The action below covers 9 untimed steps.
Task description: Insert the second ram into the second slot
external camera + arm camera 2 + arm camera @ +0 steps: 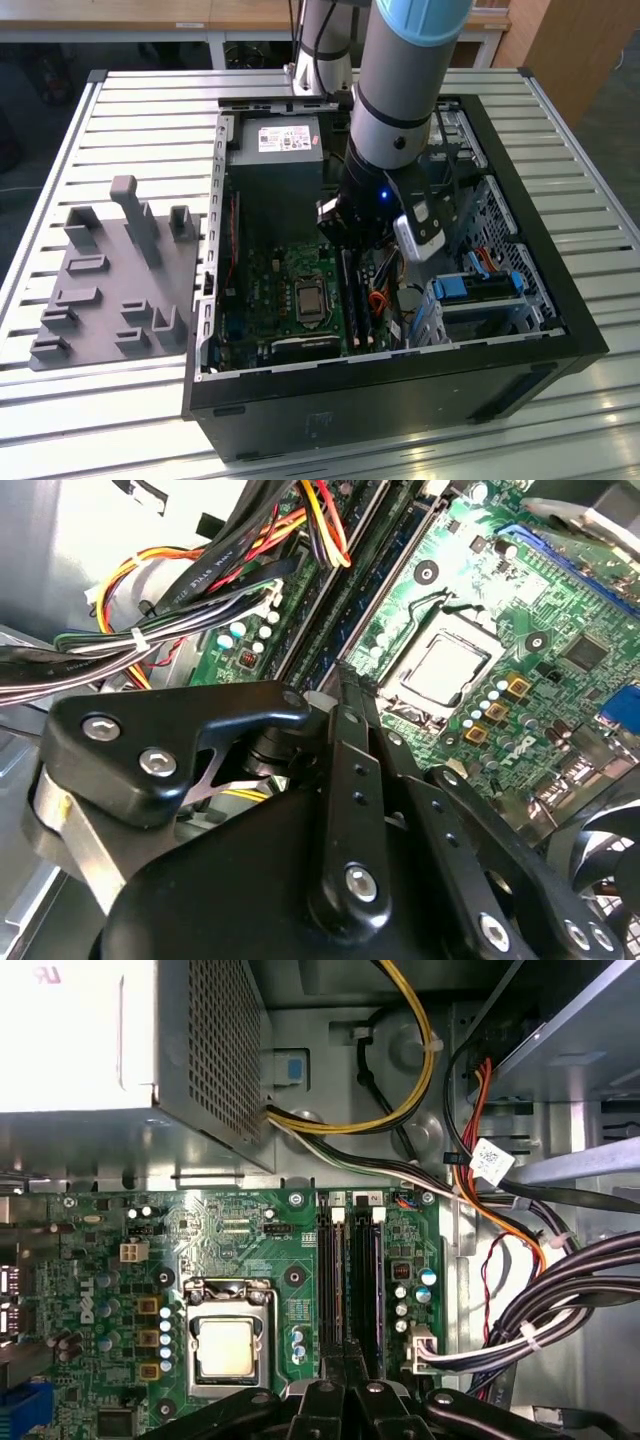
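Reaches down into the open computer case [560,330] on the slatted table [140,110], with the gripper [351,250] at the centre of the exterior view, just to the right of the processor socket [308,298]. Keeps the fingers [345,715] drawn tight together, tips set over the near end of the two memory slots [331,1280] in the lower middle of the first wrist view; cannot be told whether anything is pinched between them. Shows the second ram [373,1280] standing on edge in the slot nearer the socket, directly beneath the fingertips.
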Each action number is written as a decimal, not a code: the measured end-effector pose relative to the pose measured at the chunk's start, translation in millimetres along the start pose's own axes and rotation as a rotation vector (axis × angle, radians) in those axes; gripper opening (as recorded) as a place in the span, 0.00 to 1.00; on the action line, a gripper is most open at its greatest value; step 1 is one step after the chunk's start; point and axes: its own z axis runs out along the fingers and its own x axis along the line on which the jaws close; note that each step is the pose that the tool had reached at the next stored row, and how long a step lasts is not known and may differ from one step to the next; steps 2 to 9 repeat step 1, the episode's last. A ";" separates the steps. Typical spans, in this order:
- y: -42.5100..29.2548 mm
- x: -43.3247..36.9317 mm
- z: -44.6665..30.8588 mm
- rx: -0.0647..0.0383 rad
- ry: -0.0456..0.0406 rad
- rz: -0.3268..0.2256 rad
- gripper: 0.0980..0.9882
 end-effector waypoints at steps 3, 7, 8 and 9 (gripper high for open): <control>0.0 0.0 0.0 0.000 0.0000 0.000 0.01; 0.0 0.0 0.0 0.000 0.0000 0.000 0.01; 0.0 0.0 0.0 0.000 0.0000 0.000 0.01; 0.0 0.0 0.0 0.000 0.0000 0.000 0.01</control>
